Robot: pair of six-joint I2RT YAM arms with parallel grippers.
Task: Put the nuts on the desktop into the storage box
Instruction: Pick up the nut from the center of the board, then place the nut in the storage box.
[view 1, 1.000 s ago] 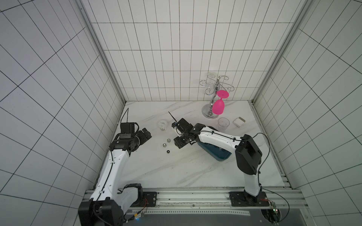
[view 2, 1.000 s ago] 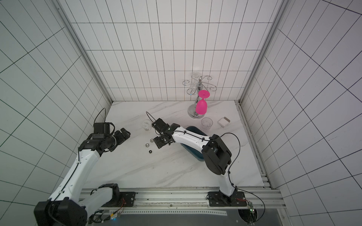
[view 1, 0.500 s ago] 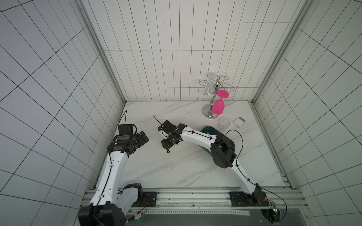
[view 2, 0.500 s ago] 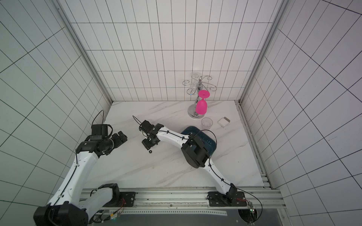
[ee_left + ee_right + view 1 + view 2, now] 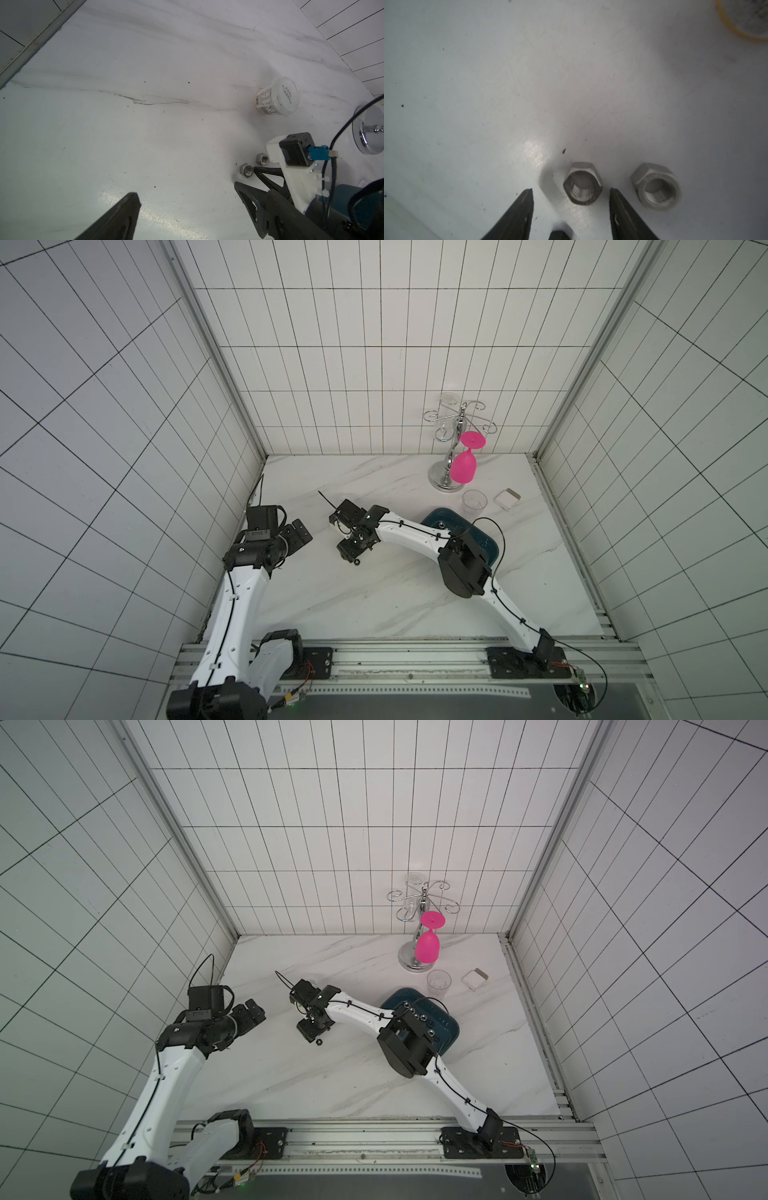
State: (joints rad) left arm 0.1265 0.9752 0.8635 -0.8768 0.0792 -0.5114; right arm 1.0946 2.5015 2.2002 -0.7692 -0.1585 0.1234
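Observation:
Two silver nuts lie side by side on the white desktop [image 5: 374, 605]. In the right wrist view one nut [image 5: 583, 184] sits just ahead of my right gripper [image 5: 571, 189], between its spread fingertips and untouched; the other nut [image 5: 656, 187] lies outside one finger. The right gripper [image 5: 347, 549] is open and low over them, hiding both in the top views. A black nut [image 5: 356, 563] rests just in front of it. The teal storage box [image 5: 436, 517] sits behind the right arm with several nuts [image 5: 419, 1017] inside. My left gripper [image 5: 301, 531] hovers open and empty nearby.
A labelled plastic cup [image 5: 278, 96] stands just beyond the silver nuts. Behind the box are a clear cup [image 5: 474, 502], a small white box [image 5: 508, 499] and a chrome glass rack [image 5: 446, 483] holding a pink goblet [image 5: 463, 466]. Tiled walls close in three sides.
My right arm has reached out and carried its open gripper leftward over the silver nuts. The left gripper has barely shifted.

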